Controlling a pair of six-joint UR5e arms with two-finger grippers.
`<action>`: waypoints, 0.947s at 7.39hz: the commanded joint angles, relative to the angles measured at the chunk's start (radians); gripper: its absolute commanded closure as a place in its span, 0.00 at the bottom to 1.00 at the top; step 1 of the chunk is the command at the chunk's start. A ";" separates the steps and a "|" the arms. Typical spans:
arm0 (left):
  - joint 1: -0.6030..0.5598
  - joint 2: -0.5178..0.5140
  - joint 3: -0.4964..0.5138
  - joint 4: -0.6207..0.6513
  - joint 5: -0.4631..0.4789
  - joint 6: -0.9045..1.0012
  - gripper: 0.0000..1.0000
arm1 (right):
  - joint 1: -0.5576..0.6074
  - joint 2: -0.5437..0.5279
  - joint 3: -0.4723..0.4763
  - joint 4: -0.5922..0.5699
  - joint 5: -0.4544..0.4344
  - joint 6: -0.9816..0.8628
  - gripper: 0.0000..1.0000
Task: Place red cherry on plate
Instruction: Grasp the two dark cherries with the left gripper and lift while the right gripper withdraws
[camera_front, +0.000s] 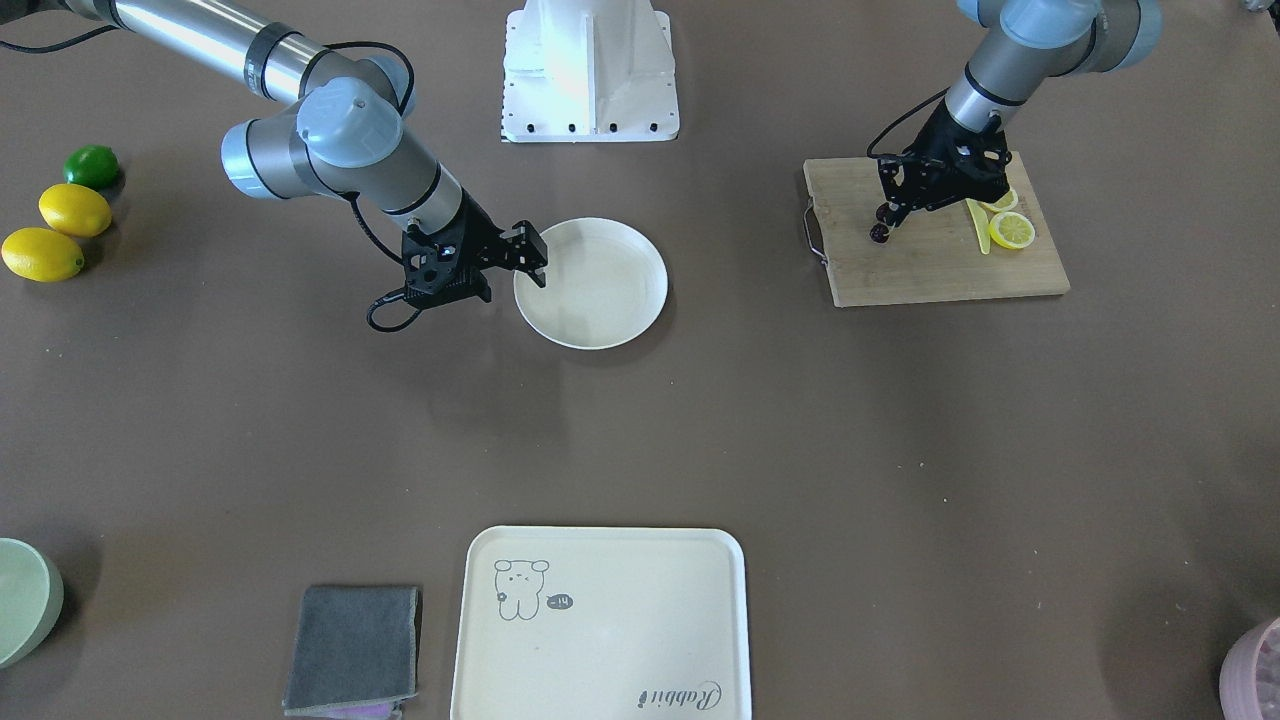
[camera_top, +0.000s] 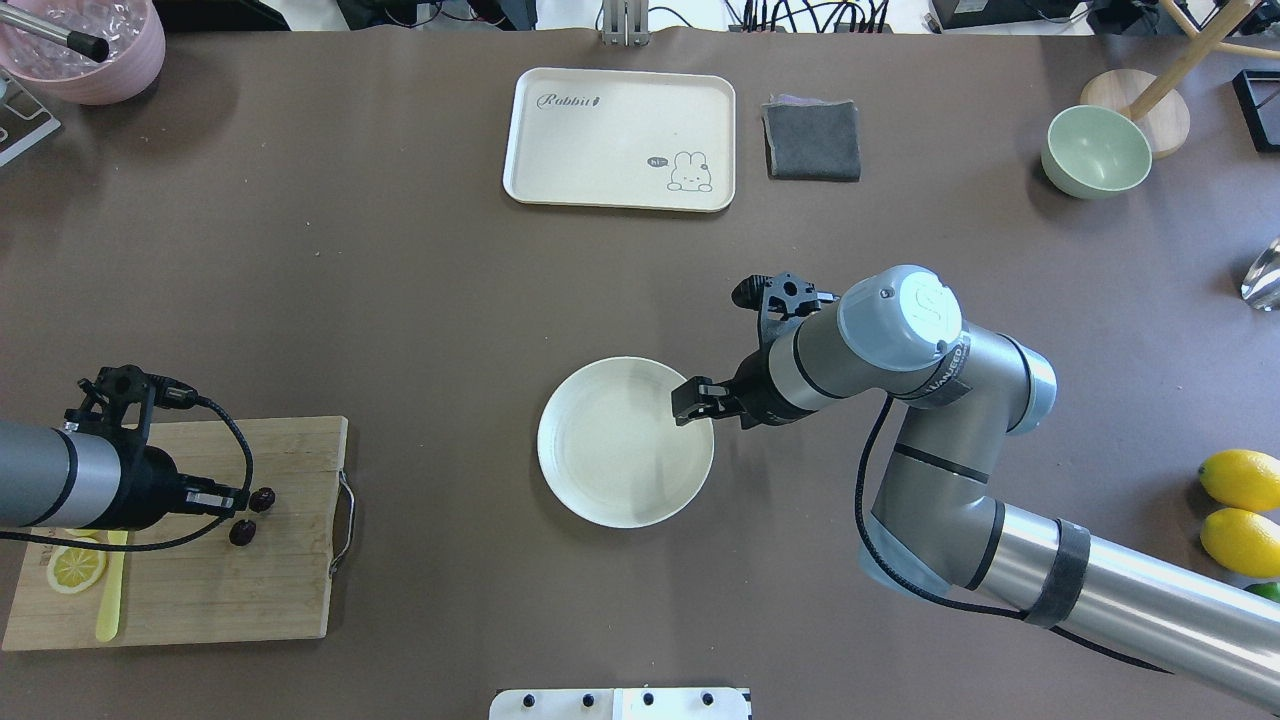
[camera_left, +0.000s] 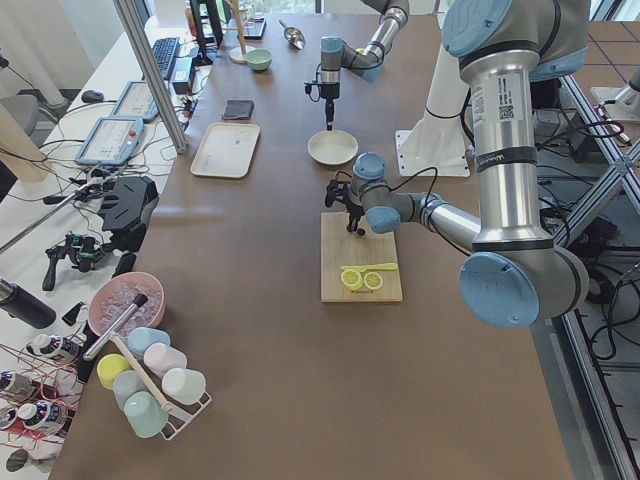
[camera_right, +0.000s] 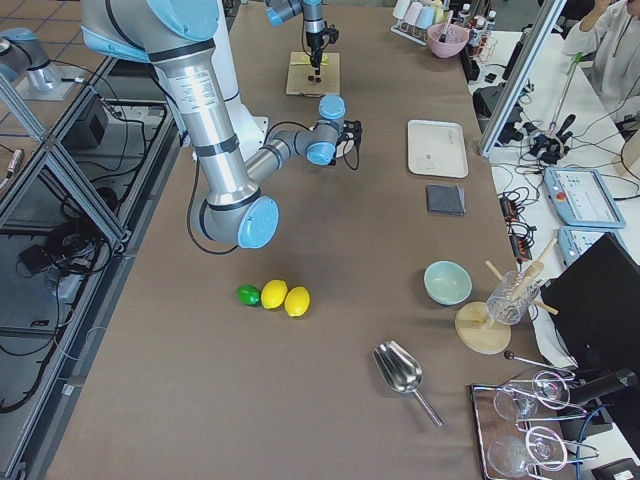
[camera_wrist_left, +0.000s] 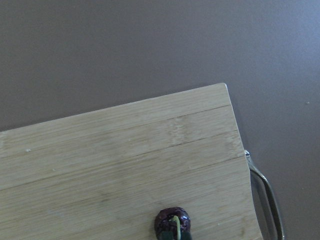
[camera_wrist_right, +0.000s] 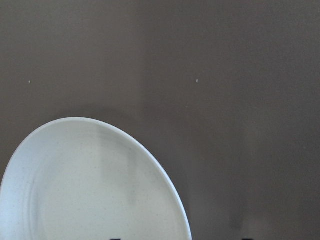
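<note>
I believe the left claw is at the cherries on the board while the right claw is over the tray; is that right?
Not quite: the right claw is at the plate's rim, not over the tray, as the overhead view shows. The rest holds.

Bottom edges crop the red cherry and the plate in wrist views; its stem is perhaps hidden.

Tray reads "Rabbit" (and "hi").
</note>
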 joint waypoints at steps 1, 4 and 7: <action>-0.013 -0.050 -0.031 0.002 -0.007 -0.005 1.00 | 0.071 -0.031 0.043 -0.007 0.045 -0.008 0.00; 0.000 -0.343 0.005 0.132 -0.009 -0.121 1.00 | 0.245 -0.121 0.053 -0.005 0.200 -0.112 0.00; 0.060 -0.680 0.127 0.400 0.014 -0.225 1.00 | 0.405 -0.241 0.053 -0.005 0.312 -0.321 0.00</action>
